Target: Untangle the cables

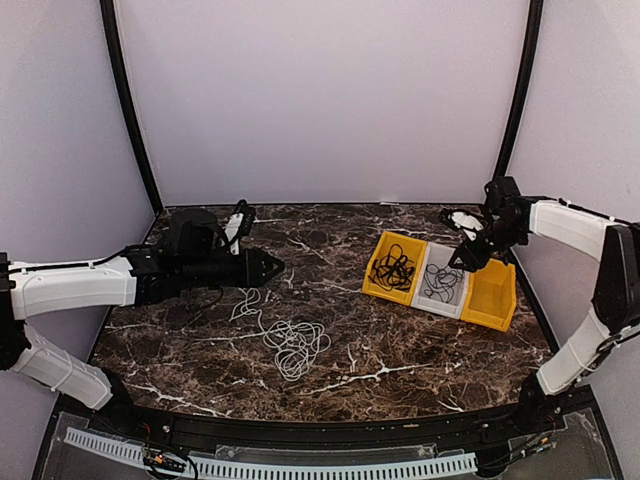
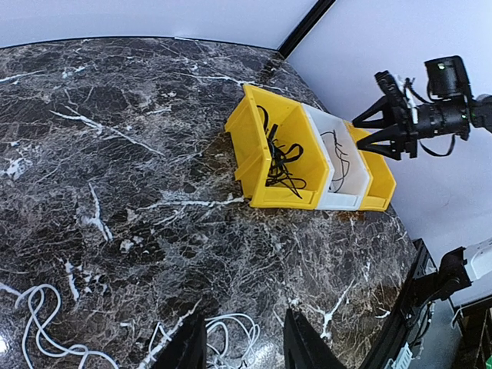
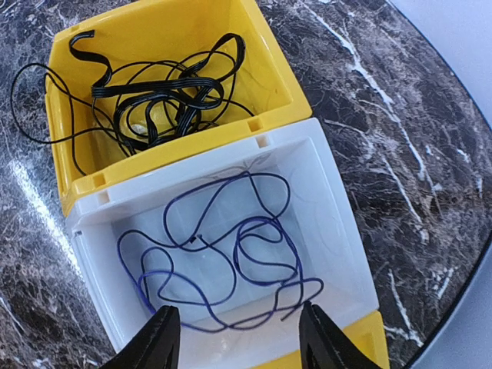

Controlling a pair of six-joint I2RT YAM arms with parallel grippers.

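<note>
A white cable (image 1: 290,342) lies in a loose squiggly coil on the marble table, its thin tail running up left toward my left gripper (image 1: 268,267). That gripper is open and empty, just up left of the coil; its wrist view shows white loops (image 2: 231,332) between the fingers. A black cable (image 1: 395,268) lies in the left yellow bin (image 1: 376,283), also in the right wrist view (image 3: 157,96). A dark blue-grey cable (image 3: 231,257) lies in the white bin (image 3: 338,207). My right gripper (image 1: 463,256) is open and empty, above the white bin (image 1: 441,305).
A second yellow bin (image 1: 492,295) stands right of the white one, its inside showing nothing. The three bins form a row at the table's right side. Black frame posts (image 1: 128,100) stand at the back corners. The table's curved front edge (image 1: 300,425) runs below.
</note>
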